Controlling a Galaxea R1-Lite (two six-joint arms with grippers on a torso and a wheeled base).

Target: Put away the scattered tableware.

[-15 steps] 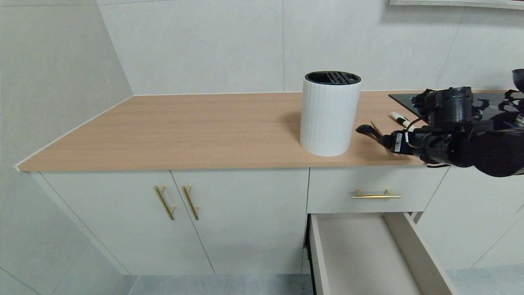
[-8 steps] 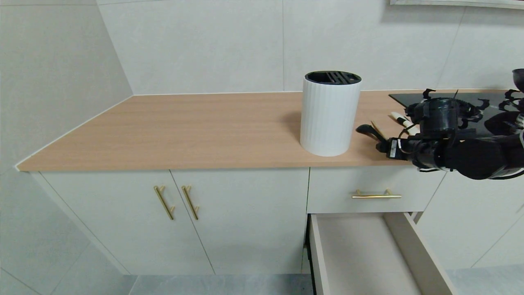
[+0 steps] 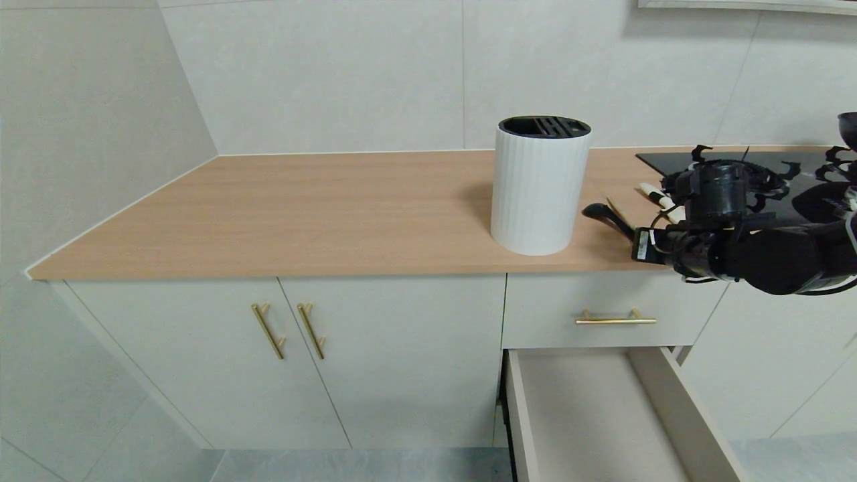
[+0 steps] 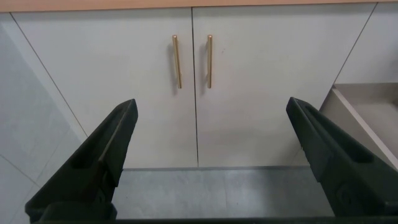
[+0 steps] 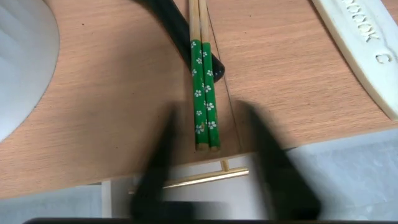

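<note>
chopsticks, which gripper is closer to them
Right. The right gripper is directly over the chopsticks, a finger on either side of their green ends. The left gripper is low down, facing the cabinet doors, well away.

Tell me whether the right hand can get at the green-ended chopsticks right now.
Probably yes: the right hand is closing over the chopsticks, a finger on either side, with nothing covering them.

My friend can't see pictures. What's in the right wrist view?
Two wooden chopsticks with green flowery ends lie side by side on a wooden counter, between the closing fingers of the right gripper. A black utensil handle crosses under them.
</note>
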